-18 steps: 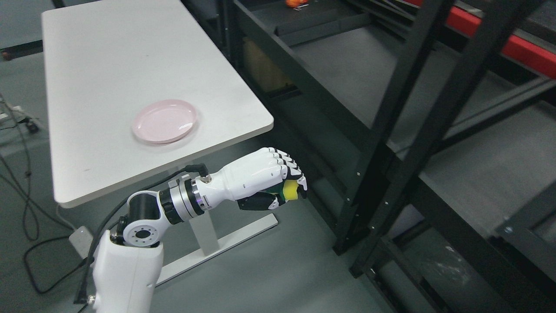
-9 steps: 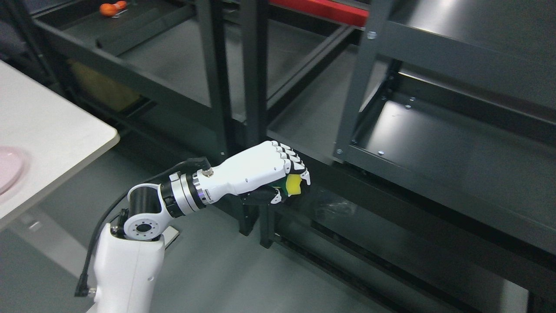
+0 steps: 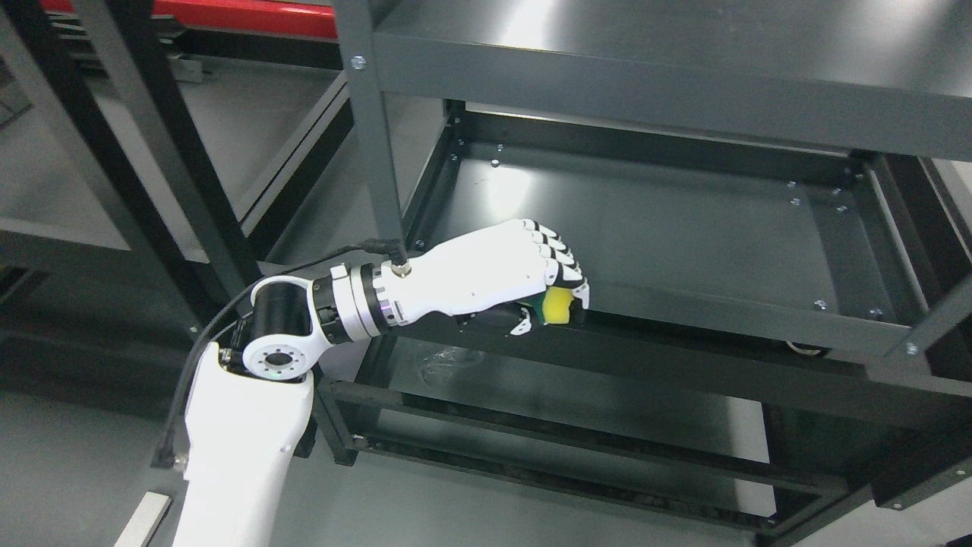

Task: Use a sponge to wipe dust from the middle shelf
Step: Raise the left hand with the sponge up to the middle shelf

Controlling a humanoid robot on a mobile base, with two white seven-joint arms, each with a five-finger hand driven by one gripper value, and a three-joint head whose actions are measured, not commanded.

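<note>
The robot's left hand (image 3: 493, 277), white with black-jointed fingers (image 3: 558, 262), reached in from the lower left of the frame and hung at the centre, its fingers curled tight around a yellow sponge (image 3: 556, 306). The sponge sat low in the fist, under the bent fingertips and beside the thumb, with only its yellow end and a sliver of green backing showing at the hand's right side. The fist was level with the front rail of the middle shelf (image 3: 683, 220), a dark metal tray that filled the centre and right of the frame; whether the sponge touched the rail could not be told. A top shelf (image 3: 645, 53) crossed the upper part of the picture, and a lower shelf (image 3: 577, 395) lay beneath the hand toward the bottom. A grey upright post (image 3: 372, 129) stood just behind the wrist. A second black rack (image 3: 167, 167) occupied the left side, with a red beam (image 3: 228, 15) along the upper left edge.
</note>
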